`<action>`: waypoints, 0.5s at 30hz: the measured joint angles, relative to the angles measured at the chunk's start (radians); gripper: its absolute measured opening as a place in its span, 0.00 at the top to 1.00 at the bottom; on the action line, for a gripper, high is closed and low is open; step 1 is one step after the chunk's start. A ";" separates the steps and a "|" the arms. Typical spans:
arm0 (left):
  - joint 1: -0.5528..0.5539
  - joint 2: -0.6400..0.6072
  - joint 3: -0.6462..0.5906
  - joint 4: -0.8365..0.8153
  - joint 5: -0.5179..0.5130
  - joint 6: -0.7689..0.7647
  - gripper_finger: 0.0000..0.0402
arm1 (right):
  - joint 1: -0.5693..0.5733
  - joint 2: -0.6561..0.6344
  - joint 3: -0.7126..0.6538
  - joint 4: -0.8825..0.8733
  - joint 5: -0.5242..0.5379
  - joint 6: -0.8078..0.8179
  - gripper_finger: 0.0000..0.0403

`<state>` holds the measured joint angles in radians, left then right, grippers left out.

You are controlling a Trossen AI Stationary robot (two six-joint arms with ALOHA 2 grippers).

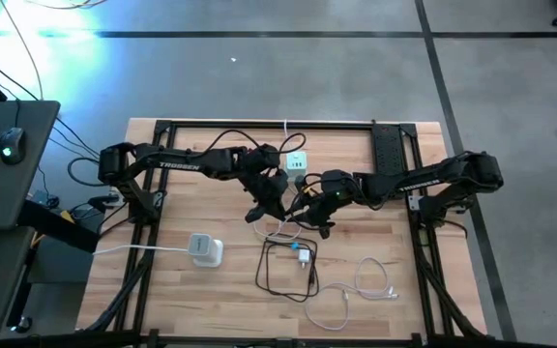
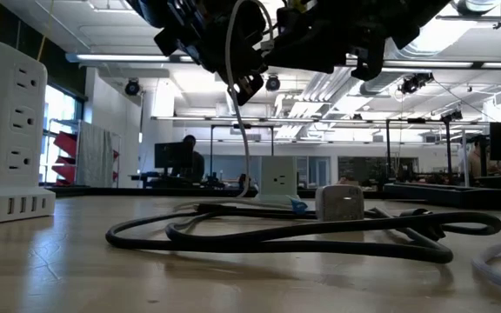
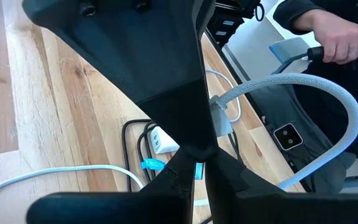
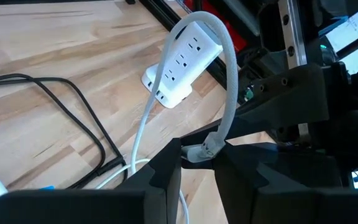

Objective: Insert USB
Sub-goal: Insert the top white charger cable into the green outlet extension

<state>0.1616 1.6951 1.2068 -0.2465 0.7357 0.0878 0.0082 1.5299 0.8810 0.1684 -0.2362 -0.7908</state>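
A white braided USB cable (image 1: pixel 277 230) runs up from the table between my two grippers. It hangs as a strand (image 2: pixel 243 130) in the low view. Its grey plug end (image 4: pixel 205 149) sits at the fingers of my right gripper (image 4: pixel 197 163), which holds it. My left gripper (image 1: pixel 267 200) is close beside, also above the table's middle, and shut (image 3: pixel 199 158). The same grey end (image 3: pixel 221 118) shows right beside its upper finger. A white power tower (image 1: pixel 204 249) stands on its base near the left front. A small white charging block (image 1: pixel 298 162) stands farther back. My left gripper is shut with the cable's grey end (image 3: pixel 222 121) beside its upper finger (image 3: pixel 185 112), which hides the place of contact. The cable loops away from there, clear of the table. My right gripper pinches the grey plug end (image 4: pixel 207 147) between its two fingers. From it the cable arches upward (image 4: pixel 225 68), then drops slack to the table.
A black cable loop (image 1: pixel 283 271) with a white adapter (image 1: pixel 304 256) lies on the table in front of the grippers. Another white cable (image 1: pixel 366 285) lies toward the right front. Beyond the table a person's hand (image 3: pixel 340 40) shows in the left wrist view.
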 joint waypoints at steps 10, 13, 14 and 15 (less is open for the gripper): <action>0.010 -0.004 0.000 -0.006 -0.013 -0.005 1.00 | 0.000 0.001 -0.002 -0.011 0.036 0.033 0.95; 0.016 -0.004 0.000 -0.023 -0.022 -0.005 1.00 | 0.000 -0.002 -0.003 -0.011 0.060 0.035 0.95; 0.019 -0.004 0.000 -0.029 -0.023 -0.006 1.00 | 0.000 -0.004 -0.003 -0.012 0.072 0.035 0.95; 0.023 -0.004 0.000 -0.032 -0.023 -0.008 1.00 | -0.001 -0.006 -0.003 -0.013 0.079 0.036 0.95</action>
<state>0.1848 1.6909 1.2064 -0.2782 0.7132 0.0801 0.0076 1.5244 0.8776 0.1558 -0.1571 -0.7553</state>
